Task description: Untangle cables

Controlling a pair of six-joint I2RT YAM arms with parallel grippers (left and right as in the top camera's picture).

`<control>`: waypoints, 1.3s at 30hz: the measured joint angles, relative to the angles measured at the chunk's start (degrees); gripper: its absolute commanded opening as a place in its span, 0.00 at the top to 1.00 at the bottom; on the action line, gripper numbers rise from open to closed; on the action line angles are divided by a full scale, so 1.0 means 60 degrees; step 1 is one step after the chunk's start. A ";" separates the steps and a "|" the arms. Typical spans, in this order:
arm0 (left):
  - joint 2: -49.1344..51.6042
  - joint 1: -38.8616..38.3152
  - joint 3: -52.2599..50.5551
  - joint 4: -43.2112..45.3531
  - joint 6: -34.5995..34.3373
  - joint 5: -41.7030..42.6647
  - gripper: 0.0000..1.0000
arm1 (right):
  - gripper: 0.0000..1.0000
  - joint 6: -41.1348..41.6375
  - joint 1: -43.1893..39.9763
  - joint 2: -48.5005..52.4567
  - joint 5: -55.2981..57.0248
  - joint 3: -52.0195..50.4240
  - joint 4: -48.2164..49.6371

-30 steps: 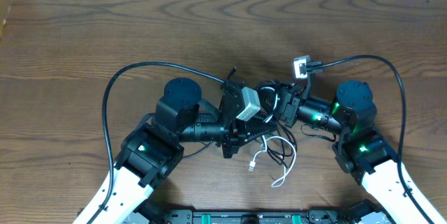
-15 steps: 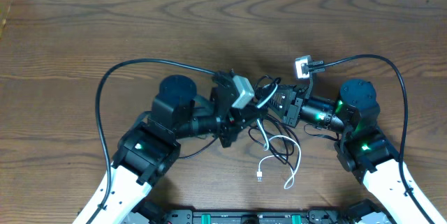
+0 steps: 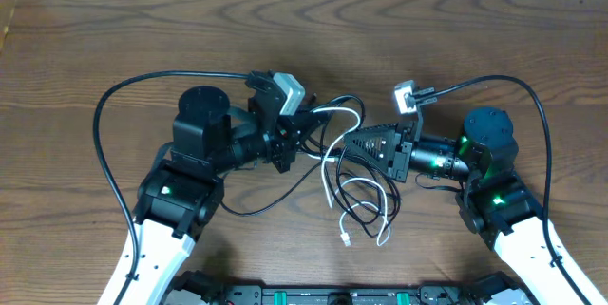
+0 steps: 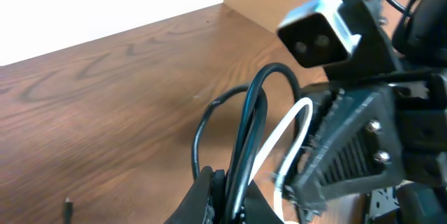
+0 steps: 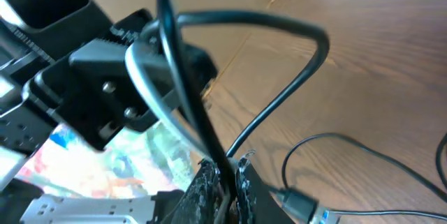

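In the overhead view the thin black cable [image 3: 366,212] and the white cable [image 3: 328,167] hang tangled between my two grippers, with loose loops and a white plug end [image 3: 346,239] lying on the table nearer the front. My left gripper [image 3: 302,132] points right and my right gripper [image 3: 346,146] points left, close together. The left wrist view shows the left gripper [image 4: 230,197] shut on the black cable [image 4: 246,133], the white cable [image 4: 285,132] running beside it. The right wrist view shows the right gripper [image 5: 228,182] shut on the black cable [image 5: 187,98], with a dark plug [image 5: 302,204] beside it.
Thick black camera cables arc from each arm, one at the left [image 3: 103,124] and one at the right [image 3: 543,105]. The wooden table [image 3: 285,29] stretches to the far edge. A cardboard panel [image 4: 279,1] stands behind the table in the left wrist view.
My left arm has swung left and away from me, drawing the cables out between the grippers. The right gripper has closed on the black cable. The loose loops have shifted.
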 measured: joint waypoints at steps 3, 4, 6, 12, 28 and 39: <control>-0.0004 0.0153 0.0000 0.0000 0.0000 0.0000 0.93 | 0.91 -0.0047 0.0000 0.0000 -0.0131 0.0000 0.0000; -0.0004 0.0178 0.0000 0.0000 0.0000 0.0000 0.92 | 0.89 -0.0051 0.0000 0.0000 -0.0164 0.0000 0.0000; -0.0004 0.0233 0.0000 0.0000 0.0000 0.0000 0.93 | 0.80 -0.0073 0.0000 0.0000 -0.0248 0.0000 -0.0025; -0.0004 0.0350 0.0000 -0.0004 0.0000 -0.0040 0.92 | 0.51 -0.0262 0.0000 0.0000 -0.0368 0.0000 -0.0324; -0.0080 0.0350 0.0000 -0.0004 -0.0036 -0.0036 0.93 | 0.23 -0.0823 -0.0488 0.0000 -0.0244 0.0000 -0.0404; -0.0441 0.0350 0.0000 0.0969 -0.0076 0.1592 0.92 | 0.09 -0.1359 -0.0663 0.0000 -0.0080 0.0000 -0.0408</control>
